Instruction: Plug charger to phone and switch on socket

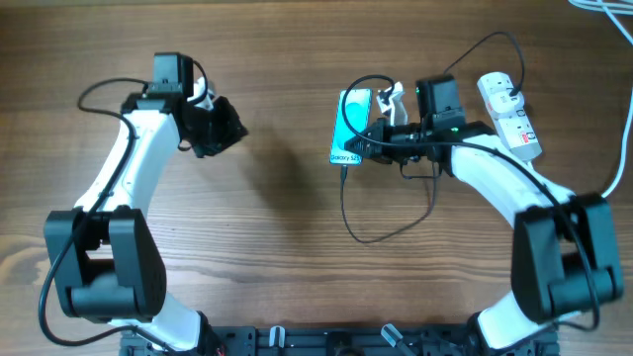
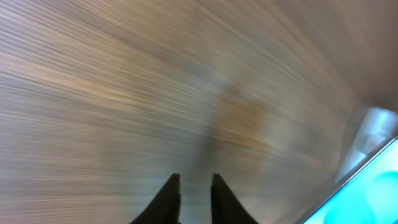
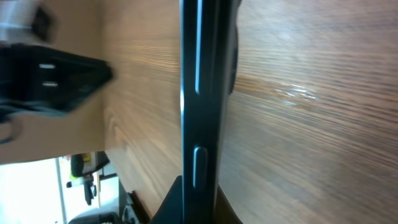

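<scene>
The phone (image 1: 350,121) with its cyan screen is held over the table's middle, tilted up. My right gripper (image 1: 372,135) is shut on its right edge; in the right wrist view the phone's dark side (image 3: 202,93) runs up from between my jaws (image 3: 200,205). The charger's thin black cable (image 1: 381,235) loops on the table, and one end meets the phone's lower edge. Its white plug (image 1: 507,92) sits in the socket (image 1: 516,124), a white power strip at the right. My left gripper (image 1: 226,129) hangs empty over bare wood, its jaws (image 2: 194,186) a little apart.
The strip's thick white cord (image 1: 623,138) runs along the right edge and off the top right corner. A small white part of my right gripper shows by the phone's top end. A cyan corner of the phone (image 2: 373,199) shows in the left wrist view.
</scene>
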`<act>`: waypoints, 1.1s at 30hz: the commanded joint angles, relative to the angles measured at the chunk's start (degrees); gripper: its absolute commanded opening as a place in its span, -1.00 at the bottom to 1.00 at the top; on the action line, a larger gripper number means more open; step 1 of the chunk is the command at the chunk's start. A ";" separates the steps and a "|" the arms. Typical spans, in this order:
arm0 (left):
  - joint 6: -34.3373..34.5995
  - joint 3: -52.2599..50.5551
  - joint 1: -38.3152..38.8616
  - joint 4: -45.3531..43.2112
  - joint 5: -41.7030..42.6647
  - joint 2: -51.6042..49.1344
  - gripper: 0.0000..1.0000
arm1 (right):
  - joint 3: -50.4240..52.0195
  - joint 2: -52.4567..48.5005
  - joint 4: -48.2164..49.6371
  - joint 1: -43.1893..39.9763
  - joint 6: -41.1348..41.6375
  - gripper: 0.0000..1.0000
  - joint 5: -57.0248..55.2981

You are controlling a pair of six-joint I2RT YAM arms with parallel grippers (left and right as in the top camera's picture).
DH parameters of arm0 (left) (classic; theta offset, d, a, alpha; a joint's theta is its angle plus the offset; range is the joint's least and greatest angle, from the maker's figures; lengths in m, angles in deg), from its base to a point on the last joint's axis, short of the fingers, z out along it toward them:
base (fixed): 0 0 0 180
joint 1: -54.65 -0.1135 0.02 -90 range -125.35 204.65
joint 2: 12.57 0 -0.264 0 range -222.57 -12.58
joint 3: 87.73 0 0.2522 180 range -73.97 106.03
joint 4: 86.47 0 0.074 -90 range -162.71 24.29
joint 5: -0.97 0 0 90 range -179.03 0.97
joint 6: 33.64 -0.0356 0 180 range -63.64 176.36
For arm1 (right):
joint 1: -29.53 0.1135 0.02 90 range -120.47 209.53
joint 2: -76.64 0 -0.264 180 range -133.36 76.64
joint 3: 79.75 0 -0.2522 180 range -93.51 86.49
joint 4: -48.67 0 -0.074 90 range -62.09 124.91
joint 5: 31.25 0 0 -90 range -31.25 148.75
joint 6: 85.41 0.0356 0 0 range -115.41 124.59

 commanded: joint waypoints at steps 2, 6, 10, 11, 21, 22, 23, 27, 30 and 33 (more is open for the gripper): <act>-2.82 7.37 -0.35 6.69 -20.20 0.26 -0.64 | 0.15 -5.25 2.25 0.26 -1.22 -0.91 -4.87; -4.35 8.04 -0.35 6.54 -25.11 0.26 -0.32 | 0.13 -9.94 6.64 2.27 -0.87 -0.92 -5.51; -4.31 8.04 -0.35 6.95 -25.20 0.26 1.00 | 0.15 -13.57 9.42 5.77 -0.57 -0.91 -6.47; -4.31 8.04 -0.35 6.95 -25.20 0.26 1.00 | 0.13 -13.60 9.68 6.25 -0.61 -0.91 -7.06; -4.26 8.04 -0.35 6.93 -25.18 0.26 0.99 | 0.15 -14.08 11.47 7.10 0.59 -0.91 -8.66; -4.28 8.04 -0.35 6.93 -25.18 0.26 1.00 | 0.13 -14.08 11.78 7.10 0.92 -0.91 -8.72; -4.26 8.04 -0.35 6.93 -25.18 0.26 1.00 | 0.13 -14.08 12.20 7.10 1.03 -0.91 -8.76; -4.26 8.04 -0.35 6.93 -25.18 0.26 1.00 | 0.13 -14.08 14.12 7.10 1.84 -0.91 -10.82; -4.28 8.04 -0.35 6.93 -25.18 0.26 1.00 | 0.15 -14.08 13.75 7.10 1.77 -0.91 -13.94; -4.26 8.04 -0.35 6.93 -25.18 0.26 1.00 | 0.15 -14.08 13.73 7.10 1.77 -0.83 -13.97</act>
